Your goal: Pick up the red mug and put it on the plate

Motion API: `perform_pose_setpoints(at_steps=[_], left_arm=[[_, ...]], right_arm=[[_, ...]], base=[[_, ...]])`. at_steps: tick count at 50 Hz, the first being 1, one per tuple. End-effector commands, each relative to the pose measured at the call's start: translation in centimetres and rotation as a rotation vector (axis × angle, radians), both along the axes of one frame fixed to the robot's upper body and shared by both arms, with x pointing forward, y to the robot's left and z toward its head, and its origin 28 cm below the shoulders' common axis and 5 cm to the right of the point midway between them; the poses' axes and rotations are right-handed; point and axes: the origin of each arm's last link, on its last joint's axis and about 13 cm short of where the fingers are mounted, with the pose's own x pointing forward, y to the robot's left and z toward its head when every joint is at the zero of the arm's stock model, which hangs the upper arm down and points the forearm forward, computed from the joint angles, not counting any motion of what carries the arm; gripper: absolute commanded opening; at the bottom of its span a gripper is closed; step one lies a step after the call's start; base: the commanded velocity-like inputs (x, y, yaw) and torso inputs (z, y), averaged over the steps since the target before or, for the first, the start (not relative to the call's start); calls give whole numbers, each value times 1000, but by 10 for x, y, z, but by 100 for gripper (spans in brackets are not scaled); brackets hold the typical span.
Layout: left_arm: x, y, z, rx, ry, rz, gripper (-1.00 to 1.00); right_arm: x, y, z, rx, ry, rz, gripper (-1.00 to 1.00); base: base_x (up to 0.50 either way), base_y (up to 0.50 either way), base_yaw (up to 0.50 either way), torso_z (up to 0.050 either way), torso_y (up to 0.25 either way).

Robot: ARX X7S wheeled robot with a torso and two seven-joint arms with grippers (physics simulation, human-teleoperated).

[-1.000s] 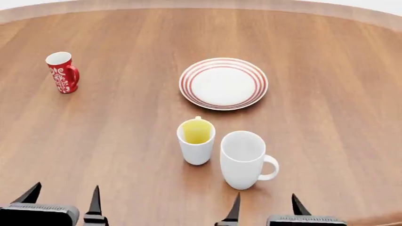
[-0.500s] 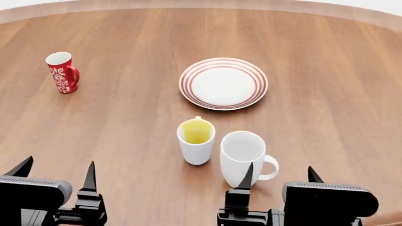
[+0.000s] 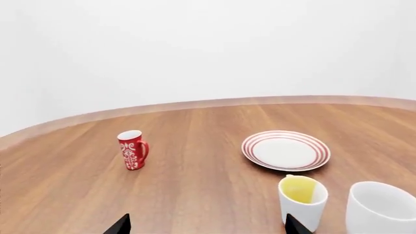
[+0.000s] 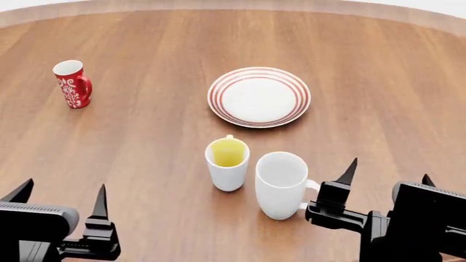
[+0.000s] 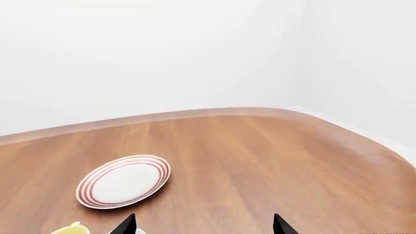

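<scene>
The red mug (image 4: 73, 83) stands upright at the far left of the table, patterned in white, its handle turned toward the plate side. It also shows in the left wrist view as a small red mug (image 3: 132, 149). The plate (image 4: 258, 96), white with red rings, lies bare near the table's middle; both wrist views show the plate (image 3: 286, 150) (image 5: 123, 181). My left gripper (image 4: 61, 191) is open and empty at the near left, far from the mug. My right gripper (image 4: 389, 172) is open and empty at the near right, beside the large white mug.
A white mug with a yellow inside (image 4: 227, 164) and a larger plain white mug (image 4: 282, 184) stand side by side in front of the plate. The large mug's handle points toward my right gripper's inner finger. The table's curved far edge (image 4: 233, 5) runs behind.
My right gripper has risen into view and swung to the right, past the large white mug. My left gripper rose a little and drifted slightly left. The mugs and plate have not moved.
</scene>
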Motion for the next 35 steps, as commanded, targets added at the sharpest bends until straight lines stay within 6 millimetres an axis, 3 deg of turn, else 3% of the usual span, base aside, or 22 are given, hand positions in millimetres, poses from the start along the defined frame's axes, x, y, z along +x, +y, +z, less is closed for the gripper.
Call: perform_pose_setpoints(at_steps=[1,11,35], left_arm=[[0,2,1,-13,-6,11,100],[1,2,1,-13,-4,10,100],[1,3,-1,-14,-4,11,100]], right_arm=[[2,-7,5,38,-15,-42,100],[2,-7,5,44,-2,-34,100],[3,-4,3,31,4,-27,100]], base=[[0,0,0,0,0],[0,0,0,0,0],[500,0,0,0,0]])
